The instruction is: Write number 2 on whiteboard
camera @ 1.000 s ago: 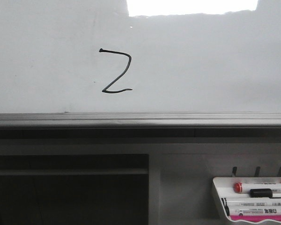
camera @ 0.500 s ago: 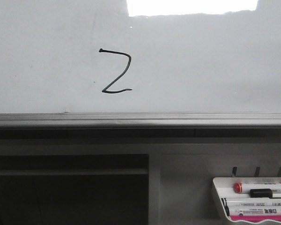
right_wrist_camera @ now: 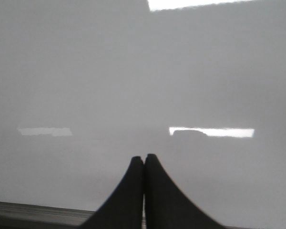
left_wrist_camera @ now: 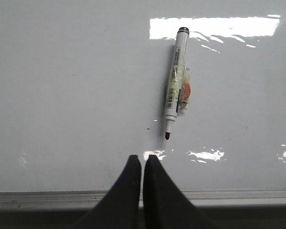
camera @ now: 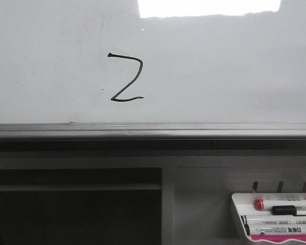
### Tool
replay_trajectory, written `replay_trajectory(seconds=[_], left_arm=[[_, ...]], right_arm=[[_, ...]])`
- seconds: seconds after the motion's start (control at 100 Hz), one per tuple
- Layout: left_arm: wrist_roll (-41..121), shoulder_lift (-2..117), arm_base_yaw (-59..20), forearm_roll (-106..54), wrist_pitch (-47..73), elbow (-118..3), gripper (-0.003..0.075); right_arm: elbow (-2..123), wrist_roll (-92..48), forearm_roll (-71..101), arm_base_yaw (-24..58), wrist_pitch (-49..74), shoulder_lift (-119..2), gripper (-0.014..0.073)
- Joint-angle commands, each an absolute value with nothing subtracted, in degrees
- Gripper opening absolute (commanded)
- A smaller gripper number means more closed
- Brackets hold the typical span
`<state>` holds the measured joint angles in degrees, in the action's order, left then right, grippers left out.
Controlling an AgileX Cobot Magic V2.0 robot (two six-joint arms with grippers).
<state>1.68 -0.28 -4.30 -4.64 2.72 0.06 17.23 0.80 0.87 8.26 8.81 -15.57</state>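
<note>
A thin black angular number 2 (camera: 126,77) with a dot at its start is drawn on the glossy pale whiteboard (camera: 219,71) in the front view. No gripper shows there. In the left wrist view an uncapped white marker (left_wrist_camera: 175,81) with tape round its barrel rests on the whiteboard (left_wrist_camera: 62,95), its black tip pointing toward my left gripper (left_wrist_camera: 142,157), which is shut, empty and a little short of the tip. My right gripper (right_wrist_camera: 144,156) is shut and empty before a bare part of the whiteboard (right_wrist_camera: 133,71). The 2 is out of both wrist views.
A grey metal rail (camera: 153,130) runs along the board's lower edge. Below it at the right hangs a small white tray (camera: 237,214) holding several markers (camera: 280,209). A dark opening (camera: 76,209) lies under the rail at the left.
</note>
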Motion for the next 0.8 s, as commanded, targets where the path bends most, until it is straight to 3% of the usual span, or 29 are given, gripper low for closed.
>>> replay_trajectory(seconds=[0.0, 0.36, 0.79], left_arm=[[1.53, -1.68, -4.37, -4.67, -1.05, 0.75, -0.002], [1.53, -1.68, -4.37, -4.67, -1.05, 0.75, -0.002], [1.53, -1.68, -4.37, -4.67, -0.94, 0.75, -0.002]], right_arm=[[17.16, 0.68, 0.92, 7.29, 2.71, -14.67, -0.0074], [-0.21, 0.68, 2.68, 2.06, -4.66, 1.61, -0.0074], [-2.1, 0.68, 4.48, 0.68, -4.9, 1.53, -0.0074]])
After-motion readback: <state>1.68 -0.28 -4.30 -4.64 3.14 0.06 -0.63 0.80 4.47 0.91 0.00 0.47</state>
